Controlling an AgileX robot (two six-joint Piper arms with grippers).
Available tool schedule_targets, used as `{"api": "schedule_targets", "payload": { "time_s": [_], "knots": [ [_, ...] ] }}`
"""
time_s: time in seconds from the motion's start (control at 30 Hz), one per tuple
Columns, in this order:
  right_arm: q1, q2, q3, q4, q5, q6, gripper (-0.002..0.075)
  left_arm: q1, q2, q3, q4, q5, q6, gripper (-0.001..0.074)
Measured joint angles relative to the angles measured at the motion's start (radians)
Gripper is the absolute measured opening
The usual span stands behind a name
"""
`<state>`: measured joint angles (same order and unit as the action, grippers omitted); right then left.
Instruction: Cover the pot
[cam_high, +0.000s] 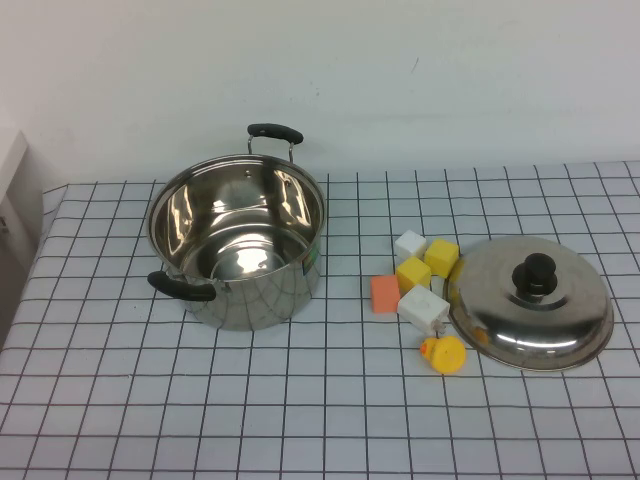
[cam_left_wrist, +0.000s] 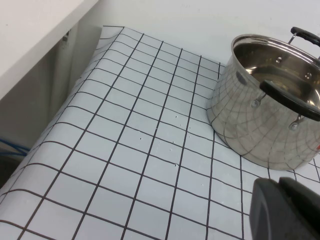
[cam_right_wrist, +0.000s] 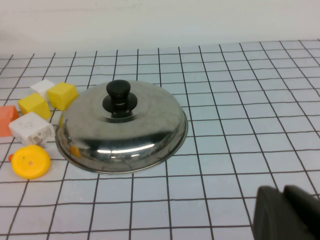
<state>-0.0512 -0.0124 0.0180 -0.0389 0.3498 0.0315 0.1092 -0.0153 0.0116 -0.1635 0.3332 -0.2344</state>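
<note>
Grippers show only as dark edges in their own wrist views: the left gripper (cam_left_wrist: 285, 207) hangs above the checked tablecloth (cam_left_wrist: 125, 150) near the pot (cam_left_wrist: 270, 107), and the right gripper (cam_right_wrist: 287, 212) hangs over the cloth a little apart from the lid (cam_right_wrist: 122, 130). Both are clenched shut and empty, and neither appears in the high view.

The pot (cam_high: 240, 240) stands upright and uncovered on the left half of the table, its inside bare and shiny, one black handle toward the wall and the other toward the robot. The domed steel lid (cam_high: 530, 300) lies on the cloth well to the right of it, black knob (cam_high: 537, 272) up. Between them, close against the lid's left edge, sits a cluster of small blocks: a white one (cam_high: 409, 244), two yellow ones (cam_high: 441, 256), an orange one (cam_high: 385, 294), a larger white one (cam_high: 424, 309), and a round yellow piece (cam_high: 445, 354) nearest the robot.
</note>
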Motion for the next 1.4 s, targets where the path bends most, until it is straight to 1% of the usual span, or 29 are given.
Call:
{"api": "schedule_targets", "payload": {
  "time_s": [1.23,1.3,1.37,1.4],
  "knots": [
    [0.000,0.000,0.000,0.003,0.000,0.003,0.0020,0.000,0.000,0.000,-0.002,0.000,0.004,-0.0002],
    [0.000,0.000,0.000,0.072,-0.011,0.035,0.0020,0.000,0.000,0.000,-0.002,0.000,0.004,-0.0003],
    [0.000,0.000,0.005,0.217,-0.039,0.106,0.0020,0.000,0.000,0.000,-0.002,0.000,0.004,-0.0003],
    [0.000,0.000,0.009,0.320,-0.051,0.152,0.0020,0.000,0.000,0.000,-0.002,0.000,0.004,-0.0003]
  ]
}}
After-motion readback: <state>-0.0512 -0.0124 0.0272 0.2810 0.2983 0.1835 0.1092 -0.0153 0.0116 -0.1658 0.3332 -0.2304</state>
